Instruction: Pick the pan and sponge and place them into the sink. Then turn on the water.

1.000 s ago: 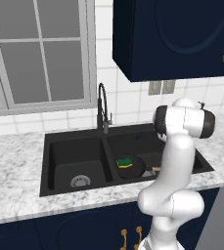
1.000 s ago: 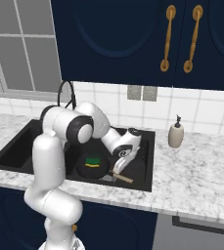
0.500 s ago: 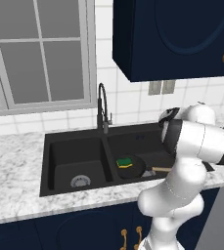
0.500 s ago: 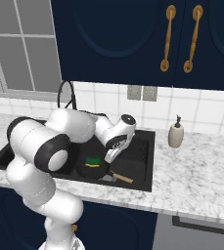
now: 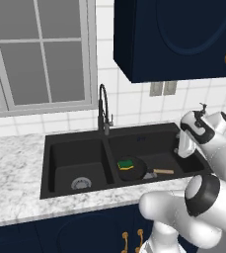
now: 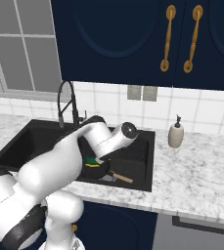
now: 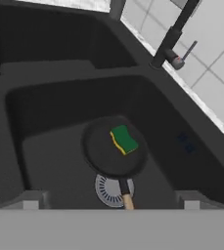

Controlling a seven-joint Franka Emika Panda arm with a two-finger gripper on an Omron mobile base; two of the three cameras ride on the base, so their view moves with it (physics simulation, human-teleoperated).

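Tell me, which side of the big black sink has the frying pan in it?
The right basin, right of the black gooseneck faucet, holds the black wooden-handled pan. The left basin shows just its silver drain.

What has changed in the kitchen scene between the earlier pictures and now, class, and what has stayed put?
The arm has swung to its right and lifted, carrying the open, empty gripper above the right basin. The pan with the sponge on it stays in the right basin of the sink; the faucet is unmoved, no water running.
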